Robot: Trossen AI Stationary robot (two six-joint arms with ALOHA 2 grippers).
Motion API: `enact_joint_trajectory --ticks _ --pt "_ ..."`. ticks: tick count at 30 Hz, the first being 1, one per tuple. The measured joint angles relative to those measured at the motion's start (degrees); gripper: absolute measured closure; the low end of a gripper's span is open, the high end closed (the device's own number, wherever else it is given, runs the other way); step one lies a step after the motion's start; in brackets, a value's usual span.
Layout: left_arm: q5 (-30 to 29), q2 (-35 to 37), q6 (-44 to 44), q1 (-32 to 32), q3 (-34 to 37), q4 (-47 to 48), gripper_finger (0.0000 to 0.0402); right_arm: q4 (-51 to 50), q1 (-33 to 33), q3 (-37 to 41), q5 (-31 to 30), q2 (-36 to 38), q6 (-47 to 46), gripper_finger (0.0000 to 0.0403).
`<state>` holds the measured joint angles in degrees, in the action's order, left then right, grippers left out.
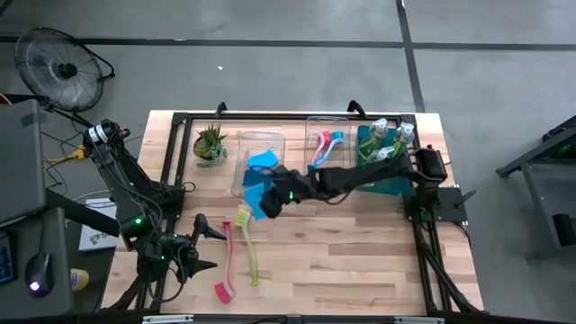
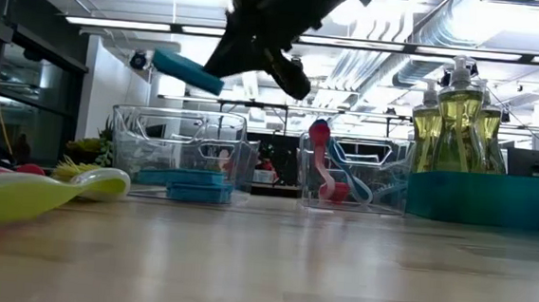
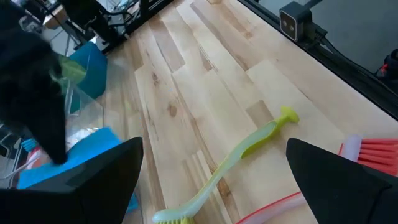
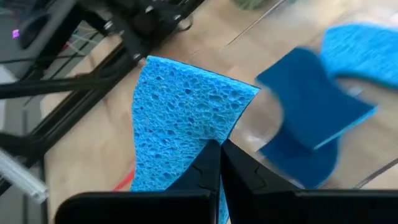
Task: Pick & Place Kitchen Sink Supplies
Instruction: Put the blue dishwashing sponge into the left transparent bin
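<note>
No text, label, brand, number or sign can be read in any view; nothing on the bottles [image 2: 458, 112] or bins [image 2: 179, 154] is legible.

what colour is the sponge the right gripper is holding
Bright blue; the sponge pinched in the right gripper shows best in the right wrist view.

Grey concrete floor [image 1: 297, 22] w/ dark seam lines, black floor fan [image 1: 56, 67] at upper left, wood-plank table [image 1: 342, 261], long fluorescent ceiling lights [image 2: 126, 24] & exposed ducts [image 2: 439, 34] overhead.
</note>
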<state>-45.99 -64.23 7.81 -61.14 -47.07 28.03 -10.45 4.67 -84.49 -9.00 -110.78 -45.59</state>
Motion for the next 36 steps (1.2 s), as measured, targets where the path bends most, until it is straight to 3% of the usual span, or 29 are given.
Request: enact_joint_trajectory --ticks 8,16,22,36 --pt "-0.16 0.00 0.22 0.00 0.00 -0.41 0.0011 2.08 -6.21 0.00 0.01 -0.09 2.29 0.0403" --pt "-0.19 0.00 0.34 0.00 0.00 -1.05 0.0011 1.30 -10.32 0.00 -2.38 -0.09 -2.38 0.0403" --pt "-1.52 0.00 1.07 0.00 0.00 -1.01 0.0011 0.10 -10.71 0.00 -6.18 -0.10 -5.60 0.0403" --pt "-2.37 0.00 1.51 0.00 0.04 -1.14 0.0011 4.21 -10.23 -0.03 -5.47 -4.90 -8.41 0.0403"
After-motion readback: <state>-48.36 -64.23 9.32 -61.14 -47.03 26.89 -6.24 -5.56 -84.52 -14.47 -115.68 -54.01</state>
